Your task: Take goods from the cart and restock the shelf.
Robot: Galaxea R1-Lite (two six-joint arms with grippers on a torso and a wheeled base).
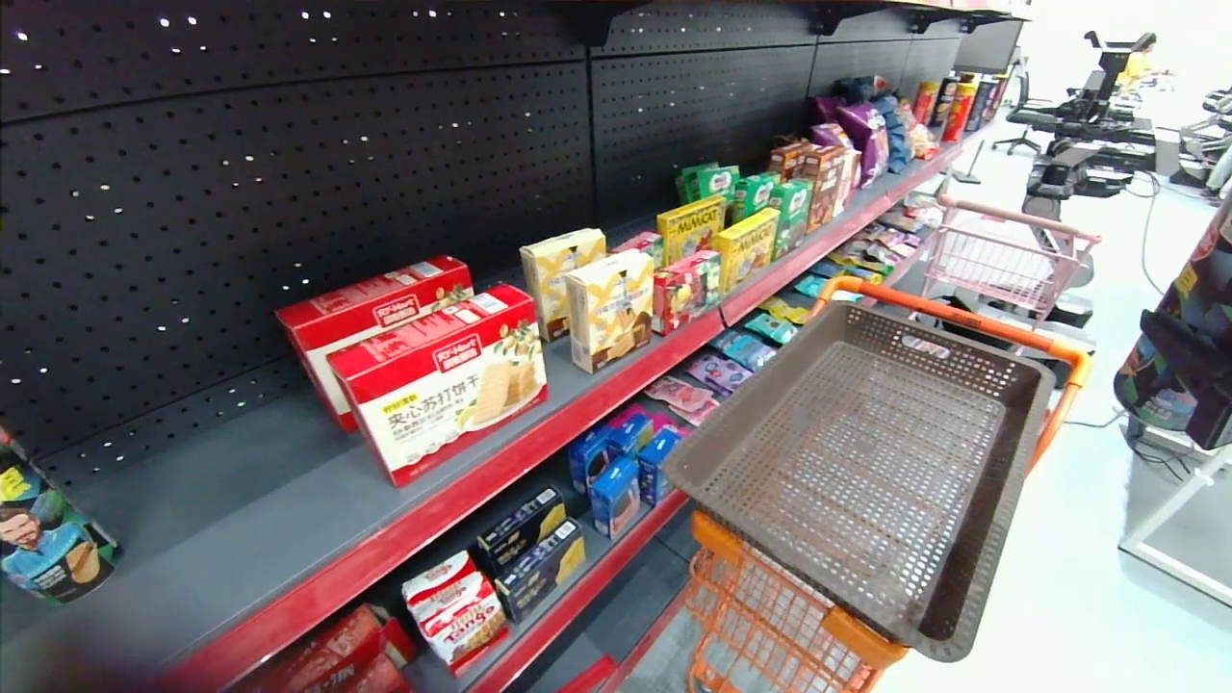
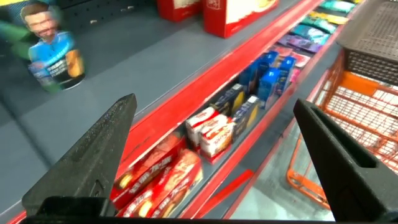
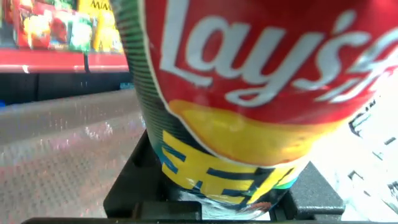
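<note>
Shelf's [image 1: 241,491] half bare; right gripper [image 3: 224,193] clamps the chip can [image 3: 249,93], probably light, slick, crushable, best held mid-body; left gripper [image 2: 214,155] splayed.

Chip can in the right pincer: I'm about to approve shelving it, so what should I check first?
1. Chip can held in right pincer: ok.
2. Bare shelf space between the shelved can and red boxes: ok.
3. Left pincer open, holding nothing: ok.
4. Straight path to shelf: not ok, the cart basket stands between; probably lift over it.
</note>
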